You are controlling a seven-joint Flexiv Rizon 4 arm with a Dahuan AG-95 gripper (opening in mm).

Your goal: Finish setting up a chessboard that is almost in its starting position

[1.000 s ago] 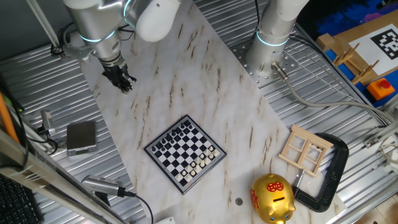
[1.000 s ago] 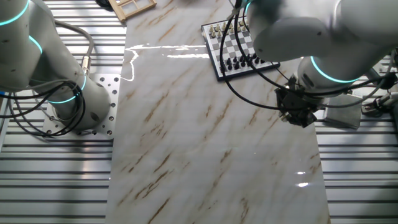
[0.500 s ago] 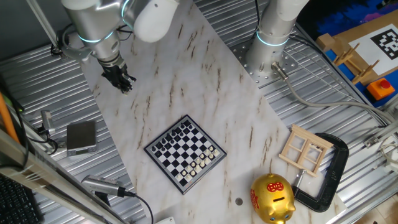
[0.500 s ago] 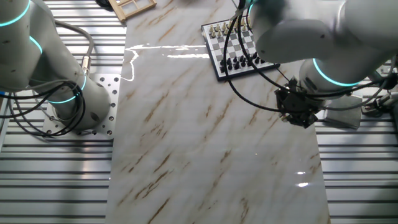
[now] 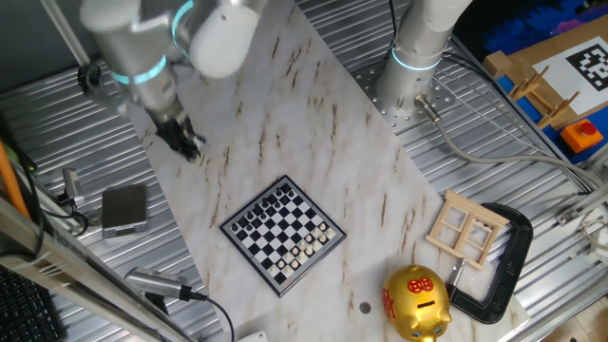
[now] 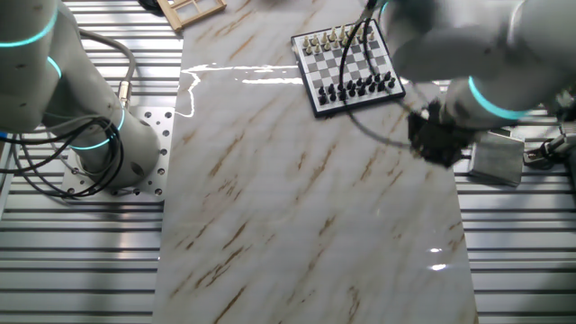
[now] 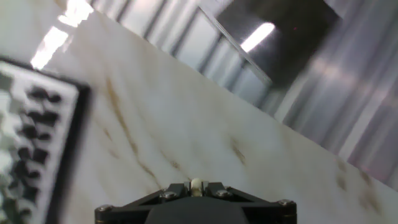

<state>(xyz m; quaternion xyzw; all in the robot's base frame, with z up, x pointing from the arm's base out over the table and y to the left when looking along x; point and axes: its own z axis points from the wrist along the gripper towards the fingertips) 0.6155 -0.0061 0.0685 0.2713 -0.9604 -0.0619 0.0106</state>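
The chessboard [image 5: 282, 235] is a small black-and-white checkered board in a dark frame, lying on the marble table top with dark and pale pieces in rows at its two ends. It also shows in the other fixed view [image 6: 346, 67] and, blurred, at the left edge of the hand view [image 7: 31, 143]. My gripper [image 5: 182, 141] hangs over the marble near the table's edge, well apart from the board, and shows motion-blurred in the other fixed view [image 6: 436, 144]. In the hand view the gripper [image 7: 196, 185] is shut on a small pale chess piece [image 7: 196, 183].
A grey box [image 5: 124, 209] lies on the ribbed metal beside the gripper. A golden piggy bank [image 5: 415, 302], a pale wooden window-like frame [image 5: 465, 228] and a black clamp [image 5: 503, 266] sit beyond the board. A second arm's base [image 5: 418, 57] stands at the table's side.
The arm is now in motion and blurred. The gripper has shifted a little along the table edge toward the chessboard, still shut on the pale piece.
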